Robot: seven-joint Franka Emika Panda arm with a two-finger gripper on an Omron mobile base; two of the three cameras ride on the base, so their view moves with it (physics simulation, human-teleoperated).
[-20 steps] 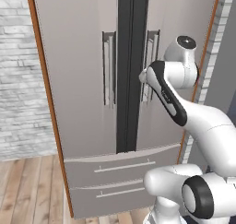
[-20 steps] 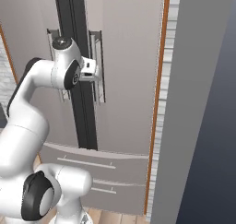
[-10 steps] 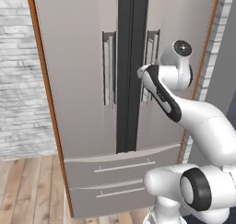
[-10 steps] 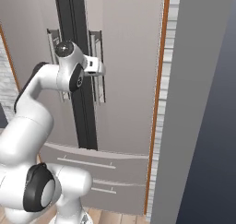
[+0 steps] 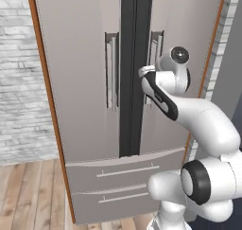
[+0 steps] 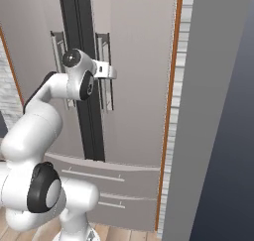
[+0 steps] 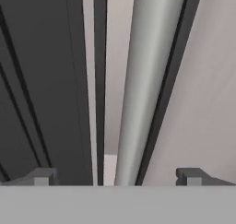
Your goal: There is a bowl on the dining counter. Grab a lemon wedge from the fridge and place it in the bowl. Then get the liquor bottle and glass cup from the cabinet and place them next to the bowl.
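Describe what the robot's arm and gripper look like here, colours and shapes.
The arm is glossy white, built of rounded, bulbous segments with dark grey to black bands and round caps at the joints. A black strip runs along the forearm. The gripper has two small, blocky dark grey fingertips. No cables are visible, but there are small markings on the black parts.

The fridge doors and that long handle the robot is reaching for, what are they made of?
The fridge doors look like brushed metal or grey-painted steel: flat, matte, with no shine. The right door's handle looks like smooth satin metal, a round bar with a soft light streak. It's all rendered, so this is a guess.
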